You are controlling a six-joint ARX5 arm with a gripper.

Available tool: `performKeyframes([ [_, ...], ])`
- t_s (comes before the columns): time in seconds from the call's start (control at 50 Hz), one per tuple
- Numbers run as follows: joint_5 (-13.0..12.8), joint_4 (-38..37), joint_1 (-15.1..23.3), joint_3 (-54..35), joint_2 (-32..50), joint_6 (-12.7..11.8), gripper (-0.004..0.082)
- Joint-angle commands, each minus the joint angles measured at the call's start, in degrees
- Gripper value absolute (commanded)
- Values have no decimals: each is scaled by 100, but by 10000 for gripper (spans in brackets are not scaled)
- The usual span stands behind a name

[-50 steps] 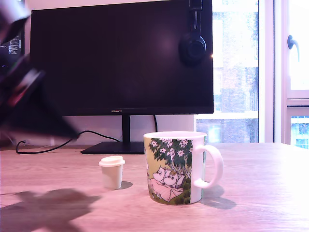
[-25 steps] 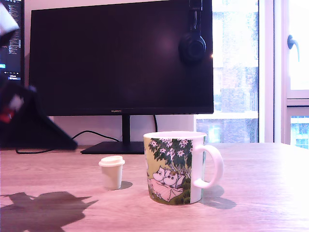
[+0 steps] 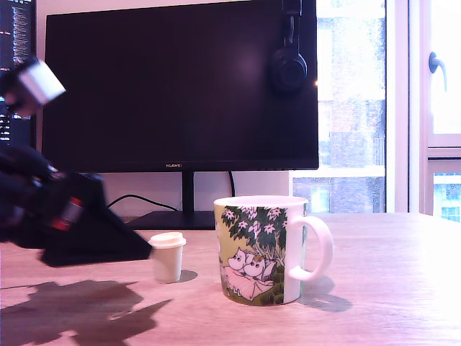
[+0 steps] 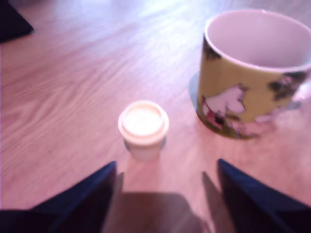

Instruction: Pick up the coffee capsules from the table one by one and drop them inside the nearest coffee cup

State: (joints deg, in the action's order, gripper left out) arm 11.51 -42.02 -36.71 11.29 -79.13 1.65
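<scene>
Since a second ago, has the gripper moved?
Yes. In the exterior view the gripper has swung toward the view's right and lower, its tip now close beside the cream capsule, judged against the monitor.

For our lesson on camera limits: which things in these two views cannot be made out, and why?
- Gripper: exterior view blurs it; wrist view's edge cuts off the finger bases.
- Mug bottom: hidden by its own wall in the wrist view; exterior view sits only just above the rim.
- Dark grey capsule: in neither view; only the cream capsule shows.
- Mug handle: cut by the wrist view's edge.
</scene>
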Motion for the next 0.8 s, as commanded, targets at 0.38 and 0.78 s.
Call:
performKeyframes([
  [0.38,0,-643,61,212,-933,-7,730],
  [0.78,2,-590,59,953,-1757,33,729],
])
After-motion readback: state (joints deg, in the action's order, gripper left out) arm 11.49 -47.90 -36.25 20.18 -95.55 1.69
